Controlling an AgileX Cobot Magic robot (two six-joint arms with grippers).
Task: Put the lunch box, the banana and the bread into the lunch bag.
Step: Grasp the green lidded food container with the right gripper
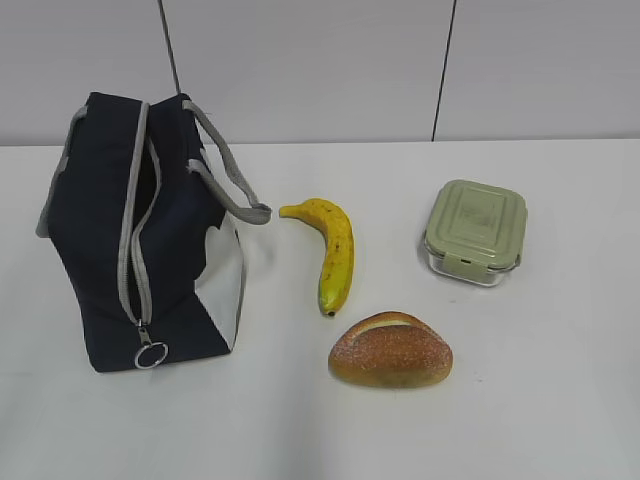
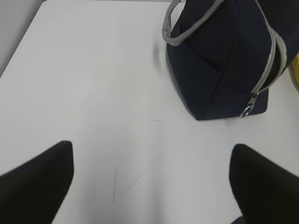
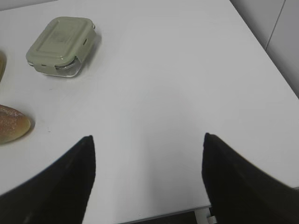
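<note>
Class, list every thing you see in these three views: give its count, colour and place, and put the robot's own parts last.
bag: one, dark navy with grey zipper and handles and a white end panel, left on the table, zipper open along the top.
banana: one, yellow with brown speckles, middle of the table, right of the bag.
bread: one, golden brown, in front of the banana's lower tip.
lunch box: one, clear with a sage-green lid, right of the banana, lid on.
table: one, white, under everything.
wall panels: pale grey, behind the table.
left gripper: one, black, open, over bare table near the bag.
right gripper: one, black, open, over bare table near the lunch box and bread.
</note>
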